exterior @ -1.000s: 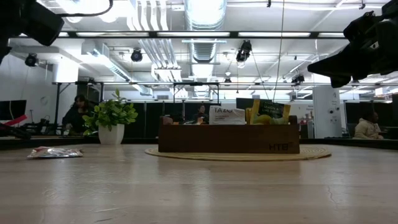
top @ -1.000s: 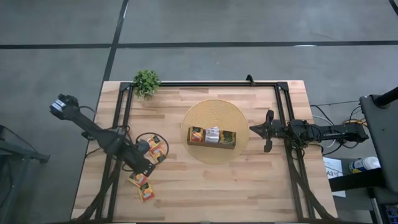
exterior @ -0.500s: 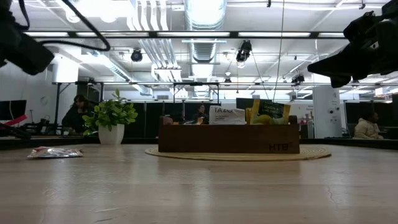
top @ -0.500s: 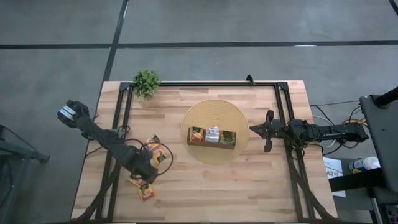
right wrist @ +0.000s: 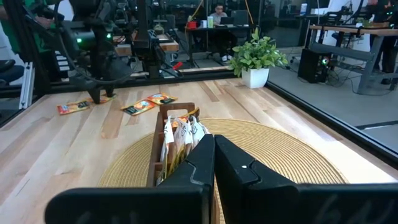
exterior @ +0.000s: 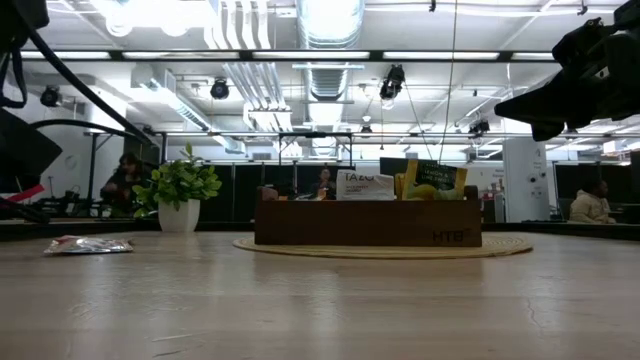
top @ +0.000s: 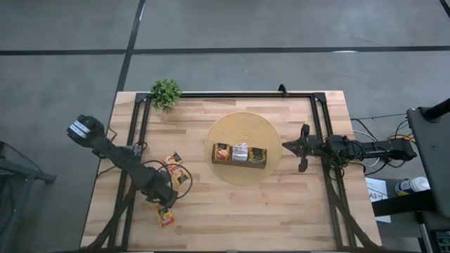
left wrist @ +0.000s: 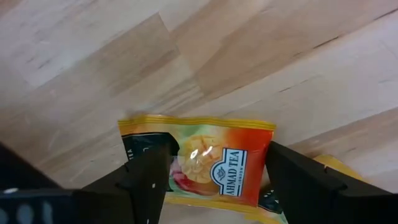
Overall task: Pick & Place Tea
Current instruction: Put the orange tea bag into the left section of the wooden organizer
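**Wooden table: left gripper opens and comes down over a loose sachet**

Wooden planks of the table [top: 232,211] fill the scene under both arms. The left gripper [left wrist: 214,177] now stands with its two dark fingers [left wrist: 146,180] spread wide, one on each side of a yellow-red tea sachet [left wrist: 202,158] that lies flat on the wood. A second ago the fingers were narrower and the arm was a little farther from this sachet; since then the arm has moved toward the near-left part of the table and the jaws have opened. Nothing is held yet. I judge this as the moment just before a grasp: the fingers only need to go down and close.

Around it, in the high view, the left gripper [top: 163,198] covers most of that sachet. Other loose sachets [top: 176,169] lie just beside it, and one more sachet [top: 166,218] lies nearer the table edge.

Farther away, the divided wooden box [top: 239,154] sits on the round woven mat [top: 242,126] and already carries some sachets upright. The right gripper [top: 287,145] waits near the mat, fingers closed and empty. A small potted plant [top: 166,91] stands at the far corner.
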